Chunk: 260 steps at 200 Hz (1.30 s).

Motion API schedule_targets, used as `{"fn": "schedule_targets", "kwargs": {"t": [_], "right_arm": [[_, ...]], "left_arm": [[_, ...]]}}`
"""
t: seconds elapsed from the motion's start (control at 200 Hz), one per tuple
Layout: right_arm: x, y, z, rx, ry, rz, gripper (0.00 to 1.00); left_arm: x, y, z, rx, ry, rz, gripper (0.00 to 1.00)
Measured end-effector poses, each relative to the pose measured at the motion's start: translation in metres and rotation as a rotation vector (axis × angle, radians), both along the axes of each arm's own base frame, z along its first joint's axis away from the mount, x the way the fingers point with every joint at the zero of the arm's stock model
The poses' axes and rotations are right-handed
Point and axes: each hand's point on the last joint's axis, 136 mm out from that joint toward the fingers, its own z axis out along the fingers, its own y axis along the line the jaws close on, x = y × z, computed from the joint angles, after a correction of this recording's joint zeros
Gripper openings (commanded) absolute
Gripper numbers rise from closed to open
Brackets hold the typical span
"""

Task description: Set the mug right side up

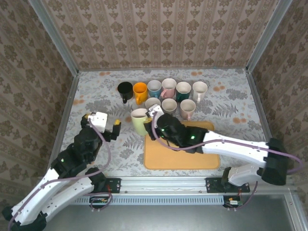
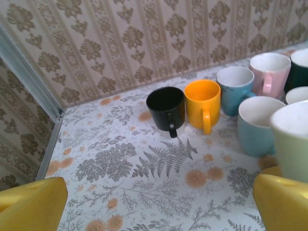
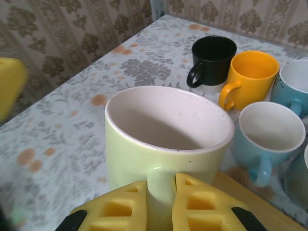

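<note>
Top view: I count ten mugs. Nine cluster toward back of counter (image 1: pixel 96 91); tenth, pale green mug (image 1: pixel 139 121), is held upright in the air by right gripper, near one orange mat's far-left corner.
Left wrist: left end effector (image 2: pixel 159 207) spread wide, gripping nothing.
Right wrist: right end effector (image 3: pixel 161 207) clenched on pale green mug's handle (image 3: pixel 161 180), mouth up.

L gripper (image 2: pixel 159 204) jaws wide apart; black mug (image 2: pixel 166 107) beside orange mug (image 2: pixel 202 102), pale-green mug (image 2: pixel 293 139) at R edge.

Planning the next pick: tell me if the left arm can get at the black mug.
Probably yes. The left hand is open and faces the black mug across bare table; the orange mug stands beside it.
</note>
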Motion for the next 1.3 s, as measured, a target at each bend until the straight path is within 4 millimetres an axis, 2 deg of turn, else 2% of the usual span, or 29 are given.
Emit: {"fn": "schedule_targets", "kwargs": {"t": [0.24,0.41,0.755,1.06,1.3], "right_arm": [[0.040,0.029,-0.070,-0.108,-0.043,-0.140,0.00],[0.061,0.048,-0.097,-0.125,-0.085,-0.220,0.00],[0.094,0.074,-0.120,-0.111,-0.158,-0.353,0.00],[0.113,0.070,-0.129,-0.109,-0.186,-0.489,0.00],[0.124,0.057,-0.131,-0.102,-0.185,-0.560,0.00]], "left_arm": [[0.000,0.005,0.006,-0.047,-0.051,0.021,1.00],[0.002,0.005,0.009,-0.062,-0.067,0.027,1.00],[0.007,0.006,0.005,-0.076,-0.067,0.034,1.00],[0.010,0.008,0.006,-0.090,-0.074,0.042,1.00],[0.011,0.007,0.007,-0.097,-0.080,0.039,1.00]]}}
